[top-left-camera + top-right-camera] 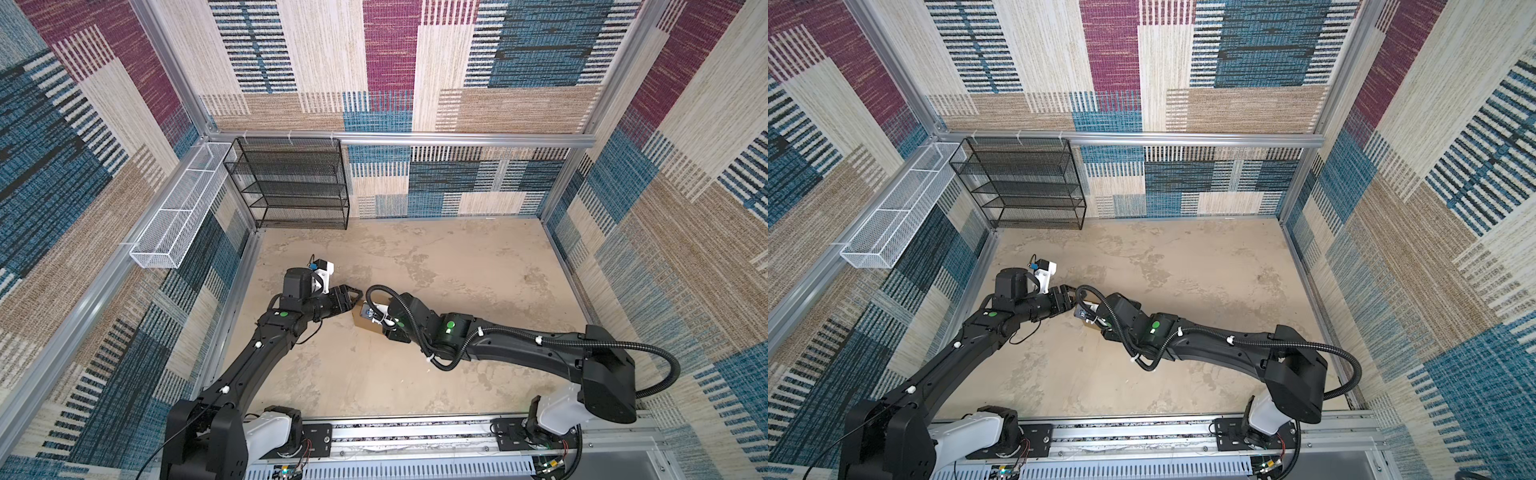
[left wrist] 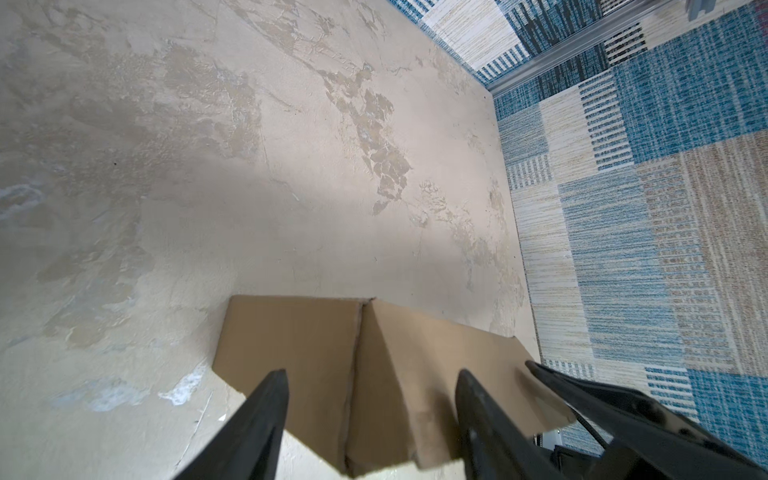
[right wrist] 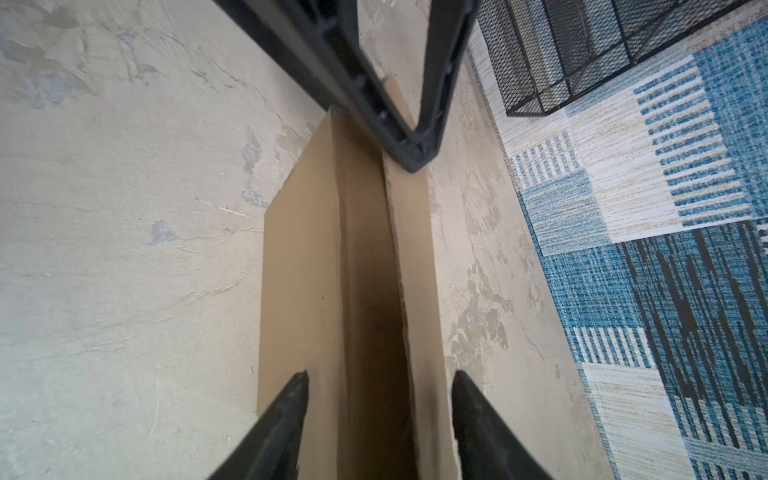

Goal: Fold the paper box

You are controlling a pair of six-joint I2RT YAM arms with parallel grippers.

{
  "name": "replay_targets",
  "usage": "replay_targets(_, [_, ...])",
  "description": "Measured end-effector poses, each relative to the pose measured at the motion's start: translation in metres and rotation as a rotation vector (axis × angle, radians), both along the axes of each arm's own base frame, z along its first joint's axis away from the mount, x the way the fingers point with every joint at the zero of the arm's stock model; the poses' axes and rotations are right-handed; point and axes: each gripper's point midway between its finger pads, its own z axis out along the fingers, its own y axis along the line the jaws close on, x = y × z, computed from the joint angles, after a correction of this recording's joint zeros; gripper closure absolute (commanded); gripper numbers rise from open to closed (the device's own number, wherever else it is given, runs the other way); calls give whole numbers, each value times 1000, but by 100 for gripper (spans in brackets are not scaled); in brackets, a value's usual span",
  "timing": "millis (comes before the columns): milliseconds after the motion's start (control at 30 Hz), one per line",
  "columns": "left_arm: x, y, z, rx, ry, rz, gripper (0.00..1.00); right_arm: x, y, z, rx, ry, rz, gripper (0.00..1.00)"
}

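Observation:
The paper box (image 1: 365,328) is a small brown cardboard piece in the air above the beige table, left of the middle, mostly covered by both arms in both top views. In the right wrist view the box (image 3: 299,270) stands partly folded, two panels raised with a dark gap between them. My right gripper (image 3: 378,376) is open, its fingers astride one end of the box. My left gripper (image 2: 370,374) is open too, straddling a folded corner of the box (image 2: 291,332) at the opposite end. One left finger (image 3: 411,158) touches the far edge.
A black mesh shelf (image 1: 291,183) stands at the back left against the wall. A white mesh basket (image 1: 178,208) hangs on the left wall rail. Patterned walls enclose the beige table (image 1: 457,270) on three sides.

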Motion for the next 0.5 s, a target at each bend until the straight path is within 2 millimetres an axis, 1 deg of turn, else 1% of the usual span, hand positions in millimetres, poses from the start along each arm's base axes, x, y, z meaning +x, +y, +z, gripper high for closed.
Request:
replay_targets(133, [0,0,-2,0,2,-1,40,-3,0,15,51,-8,8,29])
replay_targets(267, [0,0,-3,0,2,-1,41,-6,0,38,130,-16,16,24])
replay_targets(400, [1,0,-3,0,0,-1,41,-8,-5,65,229,-10,12,21])
replay_targets(500, [1,0,-3,-1,-2,-1,41,-7,-15,89,342,4,-20,20])
